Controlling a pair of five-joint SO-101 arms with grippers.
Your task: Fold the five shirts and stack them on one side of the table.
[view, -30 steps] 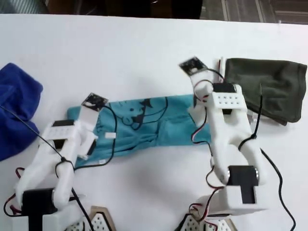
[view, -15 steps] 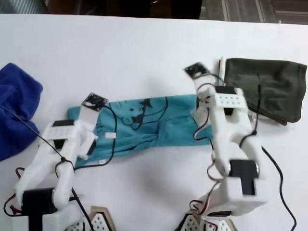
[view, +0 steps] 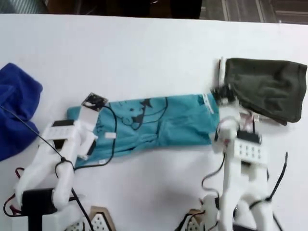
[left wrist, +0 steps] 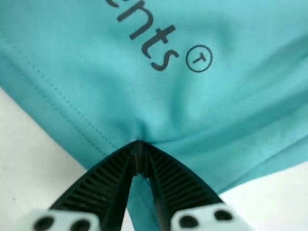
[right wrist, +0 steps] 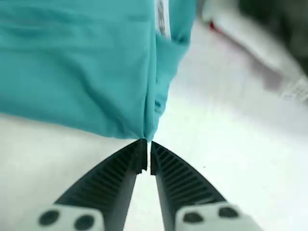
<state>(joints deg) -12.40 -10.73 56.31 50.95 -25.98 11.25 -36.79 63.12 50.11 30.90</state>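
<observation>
Your left pincer (left wrist: 138, 153) is clenched on a small pucker of the teal shirt (left wrist: 202, 101), close to a stitched hem, and your right pincer (right wrist: 146, 153) is pinched shut on the same shirt's edge, where a seam with a white label (right wrist: 161, 17) runs down into its tips. In the high view, look at what surrounds you on the white table (view: 144, 53). A folded olive shirt (view: 269, 89) lies at the right of the frame, just beside the teal shirt's right end, and your right arm's wrist sits over the gap between the two. A bunched blue shirt (view: 17, 106) lies at the left edge, apart from the teal one. Your left arm's wrist covers the teal shirt's left end, and its black cable (view: 113, 139) loops across the cloth there, so that corner is partly hidden from above. The teal shirt (view: 159, 122) stretches as a long band across the middle of the frame, printed side up, between your two pincers: the left one grips it at its left end, the right one at its lower right corner, nearest the olive shirt.
</observation>
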